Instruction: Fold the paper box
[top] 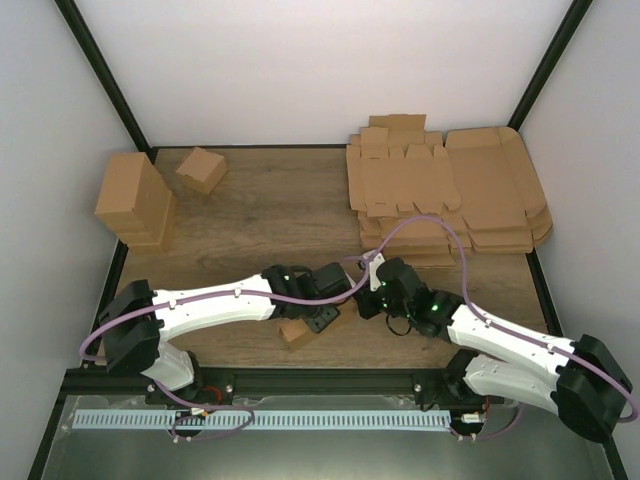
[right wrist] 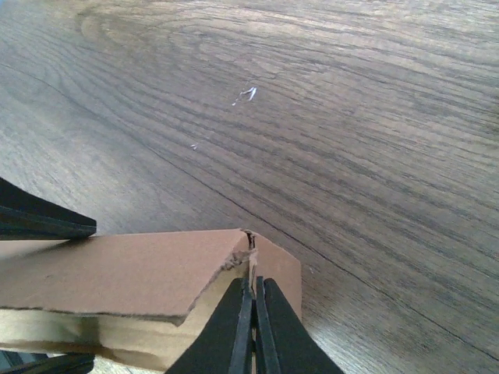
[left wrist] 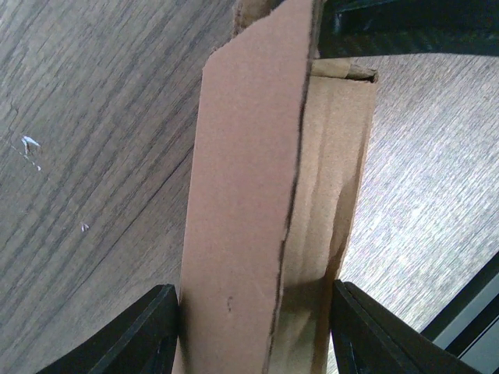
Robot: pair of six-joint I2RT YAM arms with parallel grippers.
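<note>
Arms from both sides meet over the near middle of the wooden table [top: 250,205] in the top view. The left gripper [top: 322,318] reaches in from the left and the right gripper [top: 366,298] from the right, and the two almost touch. The paper box [top: 296,332] shows as a small brown piece just under the left gripper, close to the table's near edge. At the far right lies a stack of large flat cardboard sheets [top: 485,195]. At the far left stands a tall cardboard block [top: 132,198], with a small folded carton [top: 202,168] just right of it and apart from it.

In the left wrist view the paper box fills the middle, partly folded, with a smooth flap lying over a creased panel. This gripper's black fingers [left wrist: 144,335] stand one on each side of the box, each against a side wall, clamping it across its width. At the top right a dark finger of the other gripper sits against the box's far end.

In the right wrist view the fingers [right wrist: 234,327] are pressed together, with their tips at a notched corner of the box where a flap bends down. A thin cardboard edge may be caught between them, though the view is too tight to be sure. Black fingers of the left gripper show at the left edge, above and below the box. Wood grain runs beyond the box, marked by a small white fleck [right wrist: 245,95].
</note>
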